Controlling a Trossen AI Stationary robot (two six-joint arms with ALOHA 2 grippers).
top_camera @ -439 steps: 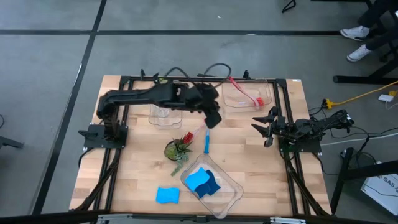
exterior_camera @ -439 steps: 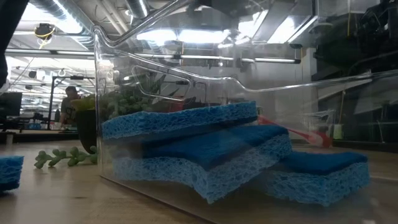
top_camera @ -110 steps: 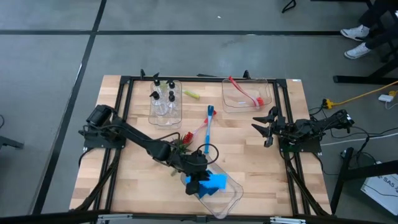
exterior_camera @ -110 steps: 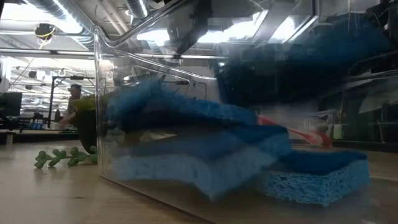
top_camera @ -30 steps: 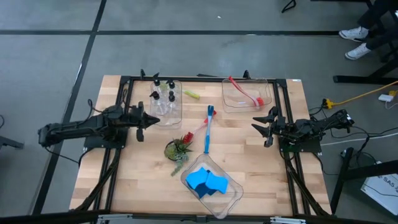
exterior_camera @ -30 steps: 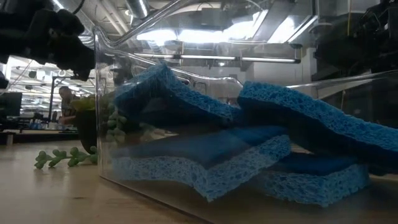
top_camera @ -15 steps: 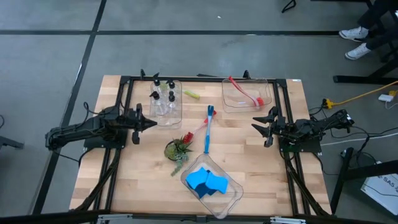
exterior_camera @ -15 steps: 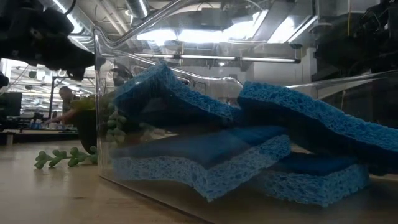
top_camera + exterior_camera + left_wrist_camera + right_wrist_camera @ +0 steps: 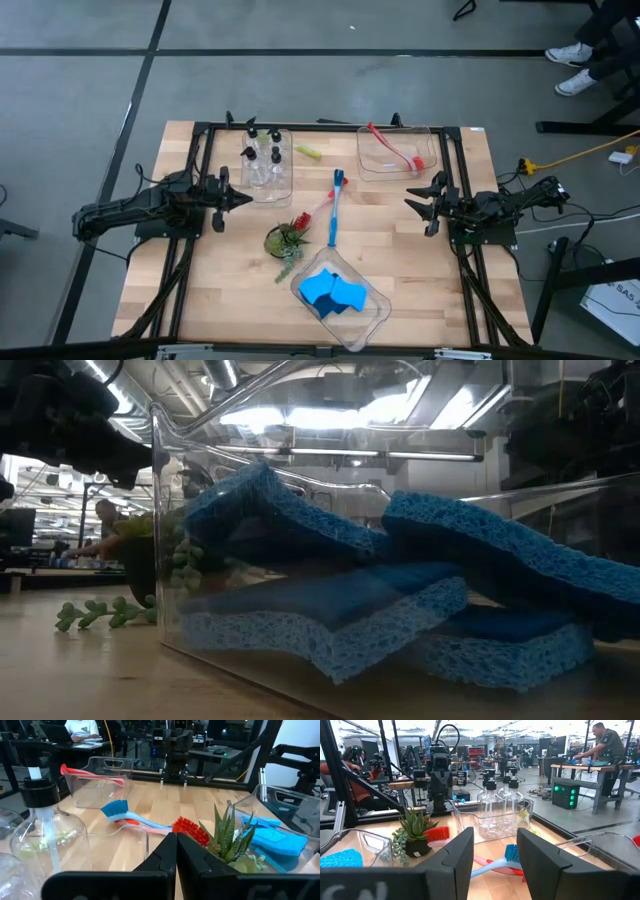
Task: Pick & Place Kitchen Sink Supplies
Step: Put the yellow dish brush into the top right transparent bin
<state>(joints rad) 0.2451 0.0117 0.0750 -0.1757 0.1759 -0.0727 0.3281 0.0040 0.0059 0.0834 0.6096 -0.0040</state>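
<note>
Left gripper (image 9: 240, 198) at 9 o'clock, fingers together, empty. Right gripper (image 9: 418, 205) at 3, fingers apart, empty. Sponges (image 9: 331, 293) in the bin (image 9: 372, 318) at 6; blue brush (image 9: 334, 206) mid-table.

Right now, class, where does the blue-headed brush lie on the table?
In the high view the blue brush lies bare on the table's middle, crossing a red brush, beside the potted plant.

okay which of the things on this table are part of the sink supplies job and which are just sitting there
Job:
blue sponges
pump bottles
blue brush
red brush
second red brush
yellow-green brush

Lying about:
potted plant
clear bins
</note>
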